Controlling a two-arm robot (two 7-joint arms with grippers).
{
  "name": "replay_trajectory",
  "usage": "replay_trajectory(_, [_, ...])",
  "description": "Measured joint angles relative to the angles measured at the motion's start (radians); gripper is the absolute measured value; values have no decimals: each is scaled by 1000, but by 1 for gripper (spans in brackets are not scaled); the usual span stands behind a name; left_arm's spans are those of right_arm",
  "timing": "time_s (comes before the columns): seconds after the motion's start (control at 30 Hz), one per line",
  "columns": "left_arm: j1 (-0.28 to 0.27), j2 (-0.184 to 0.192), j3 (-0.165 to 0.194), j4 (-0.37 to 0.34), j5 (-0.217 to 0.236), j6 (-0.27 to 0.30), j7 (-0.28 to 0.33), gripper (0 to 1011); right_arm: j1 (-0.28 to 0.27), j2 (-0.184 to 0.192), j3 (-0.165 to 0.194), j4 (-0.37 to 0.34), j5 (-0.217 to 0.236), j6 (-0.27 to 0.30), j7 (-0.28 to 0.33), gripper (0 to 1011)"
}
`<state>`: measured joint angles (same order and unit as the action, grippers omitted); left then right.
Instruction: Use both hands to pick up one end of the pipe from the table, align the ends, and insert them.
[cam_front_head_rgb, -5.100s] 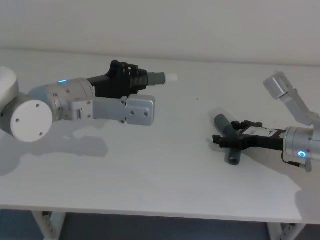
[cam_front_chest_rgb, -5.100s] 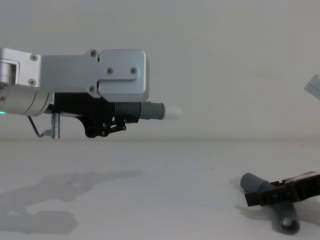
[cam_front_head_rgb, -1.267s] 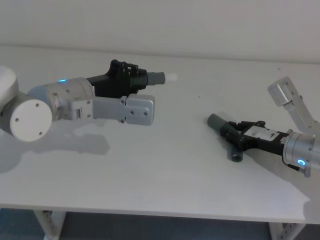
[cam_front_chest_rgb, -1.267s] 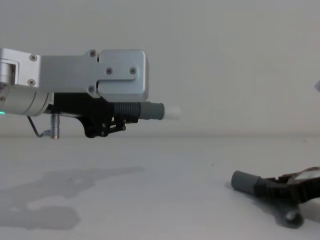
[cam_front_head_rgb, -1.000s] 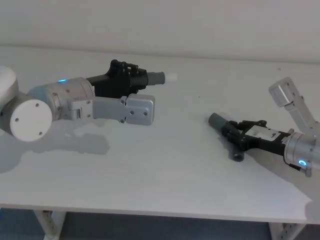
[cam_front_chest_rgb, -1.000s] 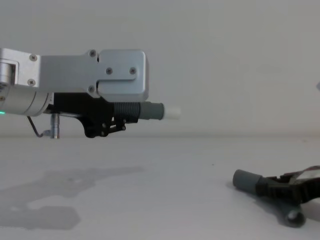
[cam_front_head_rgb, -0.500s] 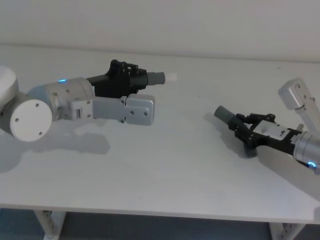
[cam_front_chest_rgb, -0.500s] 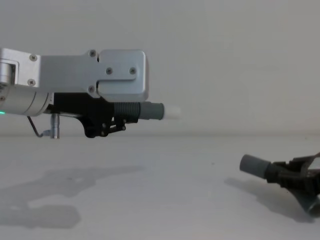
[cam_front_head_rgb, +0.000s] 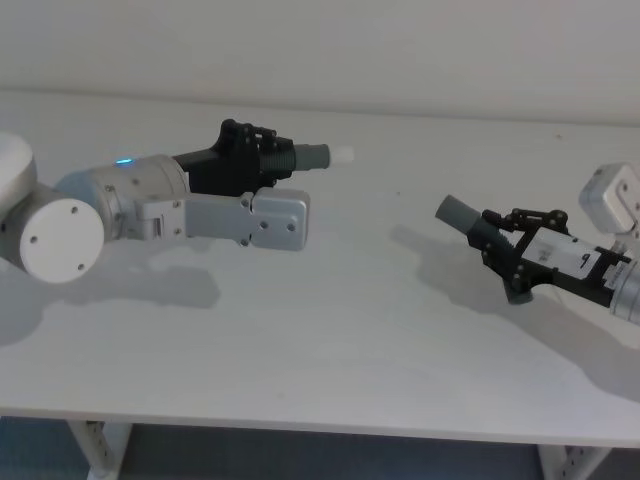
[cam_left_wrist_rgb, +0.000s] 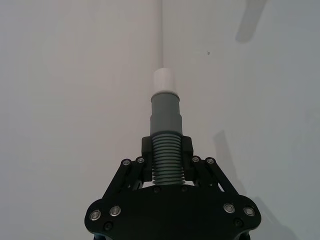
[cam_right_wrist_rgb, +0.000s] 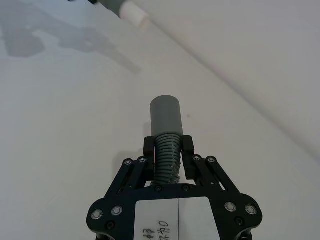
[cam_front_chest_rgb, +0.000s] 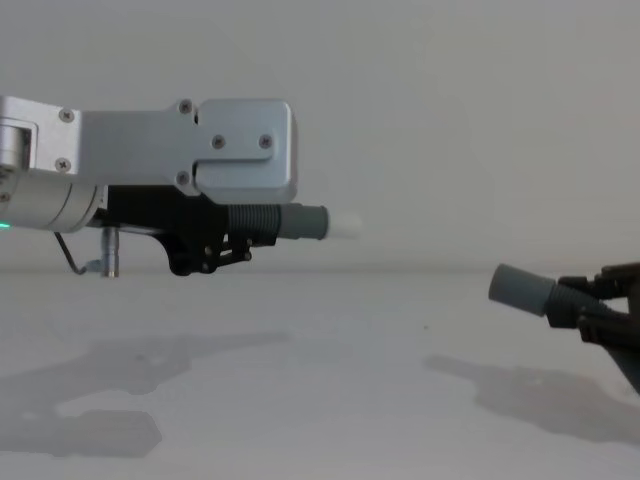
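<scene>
Head view: at left, the left gripper (cam_front_head_rgb: 270, 160) hangs above the table (cam_front_head_rgb: 350, 330), its jaws clamped on the ribs of the short pipe (cam_front_head_rgb: 300, 157), whose white tip (cam_front_head_rgb: 343, 154) points right. Well apart at right, the right gripper (cam_front_head_rgb: 497, 238) grips the long pipe (cam_right_wrist_rgb: 165, 152) behind its cuff (cam_front_head_rgb: 457, 212), clear of the table, the cuff facing left.

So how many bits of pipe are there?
2. The white-tipped piece is held in the left tool, above the table's left side. The darker piece is held in the right tool, clear of the table on the right.
</scene>
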<state>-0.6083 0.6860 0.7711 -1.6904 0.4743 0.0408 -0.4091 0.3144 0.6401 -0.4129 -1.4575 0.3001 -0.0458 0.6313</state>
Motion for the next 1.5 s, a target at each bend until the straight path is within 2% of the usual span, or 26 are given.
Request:
replay_trajectory(0.17, [0, 0, 0, 0, 0, 0, 0, 320, -3, 11, -5, -17, -40, -69, 4, 314])
replay_trajectory(0.23, [0, 0, 0, 0, 0, 0, 0, 320, -1, 13, -14, -25, -73, -111, 5, 314])
replay_trajectory(0.33, [0, 0, 0, 0, 0, 0, 0, 320, 5, 10, -22, -28, -102, -140, 3, 314])
replay_trajectory(0.57, [0, 0, 0, 0, 0, 0, 0, 320, 48, -28, -64, -13, -193, -193, -4, 314])
replay_trajectory(0.83, [0, 0, 0, 0, 0, 0, 0, 320, 99, -80, -104, 34, -261, -213, -21, 314])
replay_trajectory(1.07, [0, 0, 0, 0, 0, 0, 0, 320, 137, -120, -125, 80, -301, -219, -39, 314])
replay_trajectory(1.5, [0, 0, 0, 0, 0, 0, 0, 320, 179, -167, -138, 142, -321, -220, -52, 314])
